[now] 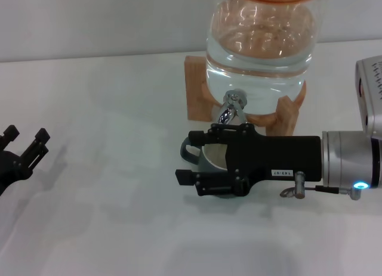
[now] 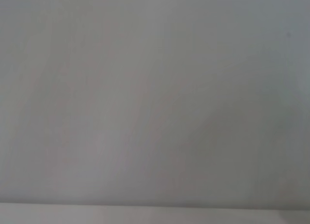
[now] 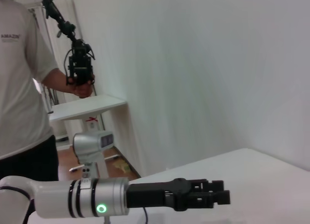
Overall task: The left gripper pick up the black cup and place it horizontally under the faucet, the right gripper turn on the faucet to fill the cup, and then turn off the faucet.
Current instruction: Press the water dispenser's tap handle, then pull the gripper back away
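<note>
The left gripper [image 1: 27,146] sat at the far left of the white table [image 1: 119,186], its black fingers spread apart with nothing between them, well away from everything else. The right wrist view showed what the head view cut off: that same claw [image 3: 213,198] on a silver-grey arm with black rings and a green light, and behind it a person [image 3: 22,88] in a white shirt holding a black handheld device [image 3: 80,64] beside a small white side table [image 3: 87,108]. The left wrist view gave only a blank pale surface.

Toward the middle, the black cup [image 1: 206,160] stood on the table just in front of the wooden stand [image 1: 200,88], a small rounded dark mug with a pale inside and its loop handle turned to the left. It lay directly below the faucet [image 1: 233,109], a shiny chrome tap at the base of the clear water jar [image 1: 259,43].

The right gripper [image 1: 194,155] reached in from the right, its boxy black body with a white label covering most of the cup. Its two fingers stood apart, both over the top of the cup; whether they touched it could not be told. A blue light glowed on its arm.
</note>
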Controlling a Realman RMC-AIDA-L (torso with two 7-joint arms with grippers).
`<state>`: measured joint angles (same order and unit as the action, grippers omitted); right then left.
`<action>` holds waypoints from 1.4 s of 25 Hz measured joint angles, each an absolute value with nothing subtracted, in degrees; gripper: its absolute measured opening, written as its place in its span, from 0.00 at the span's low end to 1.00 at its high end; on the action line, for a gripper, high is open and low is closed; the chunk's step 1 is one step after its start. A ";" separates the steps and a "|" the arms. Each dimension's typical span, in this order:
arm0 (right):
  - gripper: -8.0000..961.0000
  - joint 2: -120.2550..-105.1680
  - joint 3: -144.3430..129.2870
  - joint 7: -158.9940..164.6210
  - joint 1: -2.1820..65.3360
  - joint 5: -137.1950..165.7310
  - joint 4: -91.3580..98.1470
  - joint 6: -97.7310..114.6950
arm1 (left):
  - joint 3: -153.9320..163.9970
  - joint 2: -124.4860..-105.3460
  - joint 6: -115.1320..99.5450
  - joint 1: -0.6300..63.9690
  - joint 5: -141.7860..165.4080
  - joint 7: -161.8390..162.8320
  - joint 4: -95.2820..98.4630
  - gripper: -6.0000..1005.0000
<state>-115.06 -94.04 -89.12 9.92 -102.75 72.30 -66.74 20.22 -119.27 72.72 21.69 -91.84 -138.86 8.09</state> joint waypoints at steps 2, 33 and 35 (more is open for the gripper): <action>0.81 -115.01 -93.90 -89.12 9.84 -102.74 72.20 -66.62 | 20.21 -119.27 72.73 21.64 -91.84 -138.87 8.08 0.72; 0.81 -114.70 -87.95 -89.46 8.44 -101.39 70.13 -67.20 | 20.21 -119.18 72.43 21.74 -91.93 -138.87 8.53 0.72; 0.81 -114.69 -87.64 -89.51 8.44 -101.39 69.92 -67.24 | 20.21 -119.18 72.43 21.77 -91.93 -138.87 8.53 0.72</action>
<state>-114.69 -87.64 -89.51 8.45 -101.39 69.92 -67.24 20.21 -119.18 72.43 21.76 -91.93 -138.87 8.53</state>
